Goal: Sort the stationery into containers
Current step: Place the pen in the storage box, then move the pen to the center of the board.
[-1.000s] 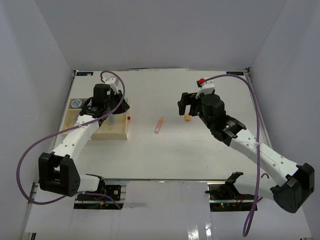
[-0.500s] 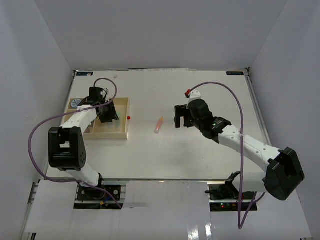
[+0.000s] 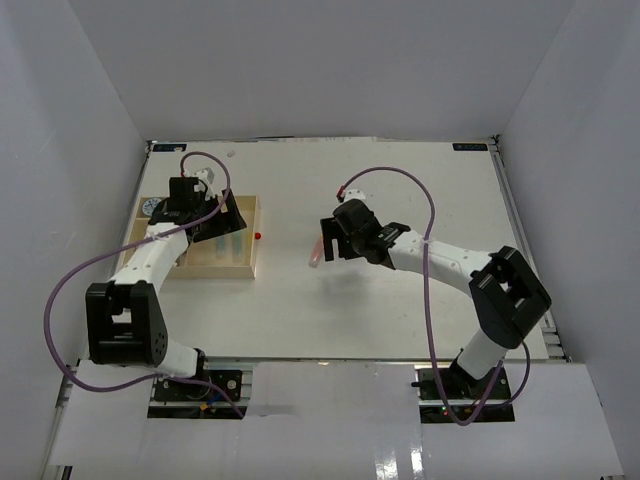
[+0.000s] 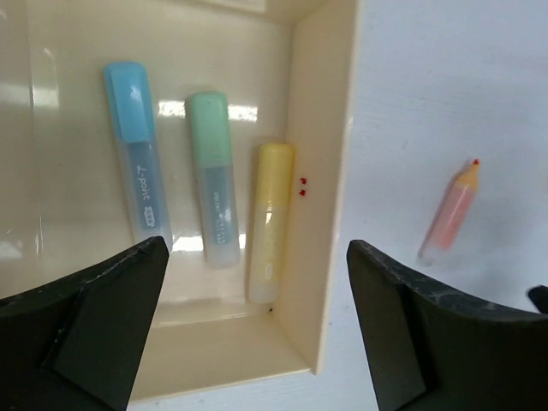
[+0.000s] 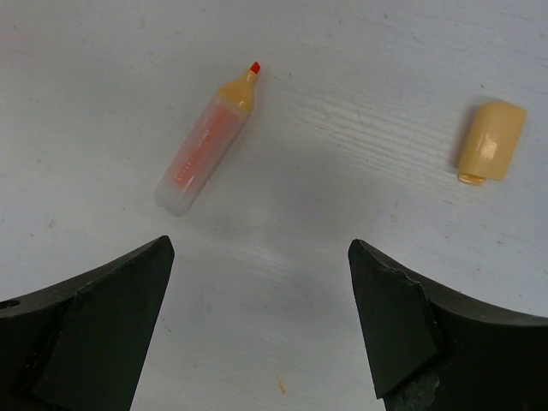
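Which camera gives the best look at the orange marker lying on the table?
Right wrist. There the marker lies whole and close, uncapped with its tip bare, and its cap lies apart from it. The left wrist view shows it smaller, outside the tray. The top view shows only a pale sliver.

White tabletop (image 3: pixel 400 320) was matte, with faint grain in the wrist views. Plain pale grey panels boxed it in on three sides: back wall (image 3: pixel 320 60), left wall (image 3: pixel 60 150), right wall (image 3: pixel 590 130). A metal rail (image 3: pixel 513 200) ran along the table's right edge. Glossy white strip (image 3: pixel 330 430) sat at the near edge (it caught glare). Light was even, shadows soft.
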Robot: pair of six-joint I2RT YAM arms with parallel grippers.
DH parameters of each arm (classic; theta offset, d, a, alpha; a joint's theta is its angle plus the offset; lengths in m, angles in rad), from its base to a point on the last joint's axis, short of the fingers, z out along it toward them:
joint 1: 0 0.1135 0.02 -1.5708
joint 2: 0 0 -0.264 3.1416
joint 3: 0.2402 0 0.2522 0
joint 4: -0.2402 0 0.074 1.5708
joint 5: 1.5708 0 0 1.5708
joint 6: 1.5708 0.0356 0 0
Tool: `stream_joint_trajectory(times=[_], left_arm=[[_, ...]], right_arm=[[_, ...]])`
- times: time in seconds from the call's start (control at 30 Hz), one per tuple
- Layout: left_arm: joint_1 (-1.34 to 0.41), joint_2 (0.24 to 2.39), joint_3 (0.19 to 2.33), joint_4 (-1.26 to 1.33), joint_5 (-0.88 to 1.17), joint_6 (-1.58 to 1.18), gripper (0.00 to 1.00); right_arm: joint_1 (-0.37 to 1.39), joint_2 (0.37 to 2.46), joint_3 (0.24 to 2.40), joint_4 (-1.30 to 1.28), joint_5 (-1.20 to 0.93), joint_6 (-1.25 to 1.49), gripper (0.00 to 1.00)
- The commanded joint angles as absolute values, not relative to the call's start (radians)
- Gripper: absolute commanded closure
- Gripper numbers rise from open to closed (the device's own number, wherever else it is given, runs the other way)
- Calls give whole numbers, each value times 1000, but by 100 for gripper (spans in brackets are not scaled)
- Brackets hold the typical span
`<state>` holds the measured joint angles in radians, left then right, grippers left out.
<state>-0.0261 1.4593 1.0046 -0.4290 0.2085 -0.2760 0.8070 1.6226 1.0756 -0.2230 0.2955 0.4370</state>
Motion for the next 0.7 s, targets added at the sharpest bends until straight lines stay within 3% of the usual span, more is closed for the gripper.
stream_joint_trajectory(times=[0.0, 0.23, 0.67], left_arm=[[-23, 1332, 968, -336, 250, -296, 2], [-23, 1247, 930, -298, 206, -321, 2], [-23, 1249, 930, -291, 275, -333, 2]], right_arm=[[837, 1695, 1188, -230, 340, 515, 11], [868, 1905, 1409, -354, 413, 575, 13], [867, 2060, 1519, -390, 440, 669, 29]])
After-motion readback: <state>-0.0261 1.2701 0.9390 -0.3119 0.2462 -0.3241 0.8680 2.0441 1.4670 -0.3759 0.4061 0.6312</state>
